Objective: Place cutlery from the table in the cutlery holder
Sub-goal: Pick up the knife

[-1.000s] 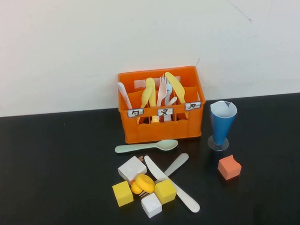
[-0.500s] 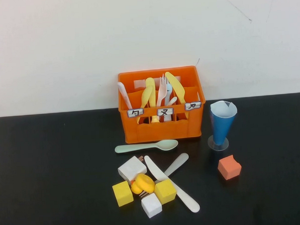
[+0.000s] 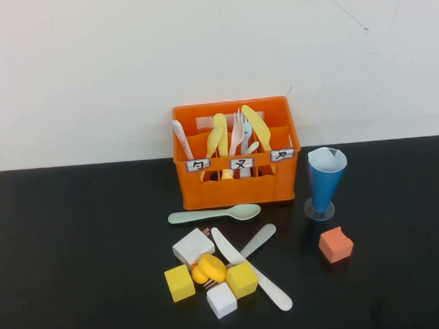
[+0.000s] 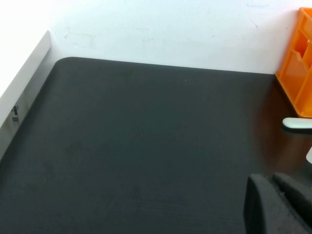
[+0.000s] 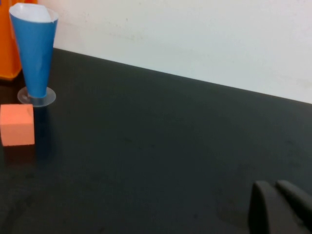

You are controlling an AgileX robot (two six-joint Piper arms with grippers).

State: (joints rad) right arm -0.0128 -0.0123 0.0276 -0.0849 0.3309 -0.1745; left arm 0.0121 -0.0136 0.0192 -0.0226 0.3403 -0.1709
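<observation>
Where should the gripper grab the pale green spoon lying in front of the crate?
Probably mid-handle on the pale green spoon, from above, fingers across the stem: it lies flat and alone before the cutlery holder. Left gripper and right gripper are parked away.

One orange crate (image 3: 237,178) bears three white labels (image 3: 240,163) — seven utensils (image 3: 233,133) stand inside. On the table (image 3: 77,251) lie three pieces: one pale green spoon (image 3: 214,215), one cream-white knife (image 3: 258,277), one grey handle (image 3: 258,240). Five cubes — two yellow cubes (image 3: 179,283), two white cubes (image 3: 222,300), one orange cube (image 3: 335,245) — plus one duck (image 3: 209,268) and one blue cup (image 3: 326,179) at three o'clock of the crate.
</observation>
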